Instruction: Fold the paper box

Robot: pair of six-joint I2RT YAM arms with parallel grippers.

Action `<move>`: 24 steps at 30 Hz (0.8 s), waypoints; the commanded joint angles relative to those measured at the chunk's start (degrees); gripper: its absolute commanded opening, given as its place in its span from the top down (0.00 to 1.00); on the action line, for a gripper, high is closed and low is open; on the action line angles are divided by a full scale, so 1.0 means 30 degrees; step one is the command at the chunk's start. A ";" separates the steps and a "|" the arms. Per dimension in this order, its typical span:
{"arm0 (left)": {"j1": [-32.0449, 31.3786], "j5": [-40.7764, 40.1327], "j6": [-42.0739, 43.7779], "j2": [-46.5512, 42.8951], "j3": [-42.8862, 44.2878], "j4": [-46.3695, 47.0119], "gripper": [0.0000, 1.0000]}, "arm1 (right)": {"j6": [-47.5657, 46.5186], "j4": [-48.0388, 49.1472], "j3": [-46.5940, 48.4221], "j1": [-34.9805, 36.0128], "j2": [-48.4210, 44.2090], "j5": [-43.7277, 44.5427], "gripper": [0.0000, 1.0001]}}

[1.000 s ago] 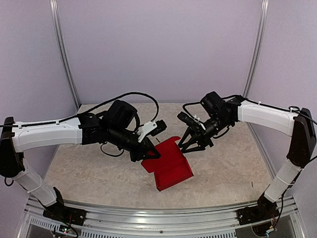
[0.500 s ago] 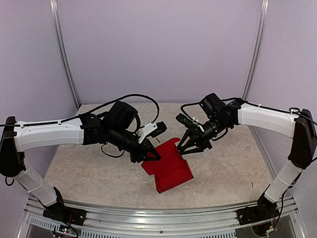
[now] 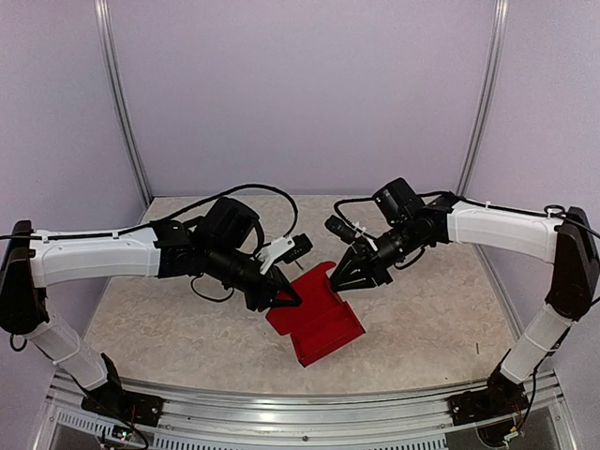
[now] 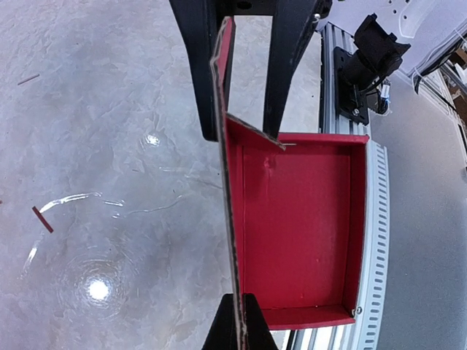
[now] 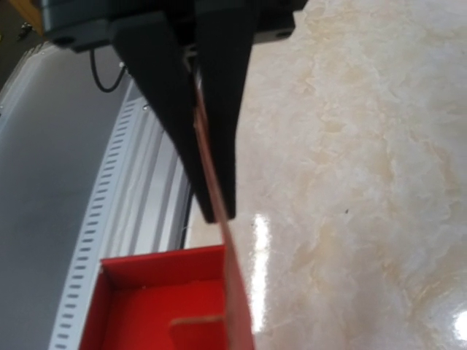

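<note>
The right pincer is closing onto the paper box

From above and behind the arm bases, we look down across the whole table toward the back wall. Each wrist view rides close behind its own fingers, looking along them at the tabletop. All three views share the box, distant overhead, close-up at the wrists.
</note>
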 commanded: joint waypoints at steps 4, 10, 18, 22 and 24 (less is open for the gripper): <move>-0.0405 0.1331 -0.0111 -0.0209 0.0011 0.4091 1.00 | 0.1840 0.3715 -0.0908 0.1614 -0.0344 0.3407 0.82; -0.0419 0.1386 -0.0313 -0.0259 -0.0173 0.4506 1.00 | 0.2655 0.4941 -0.1505 0.1857 -0.0720 0.5793 0.84; -0.0456 0.1498 0.0012 -0.0535 -0.0453 0.4680 1.00 | 0.1422 0.4318 -0.1419 0.2082 -0.0193 0.3182 0.78; -0.0535 0.1728 0.0396 -0.0774 -0.0523 0.4593 1.00 | 0.0197 0.3418 -0.1096 0.2124 0.0022 0.2442 0.74; -0.0629 0.1640 0.0710 -0.1101 -0.0709 0.4628 0.99 | -0.0539 0.2705 -0.0878 0.2124 0.0164 0.1994 0.72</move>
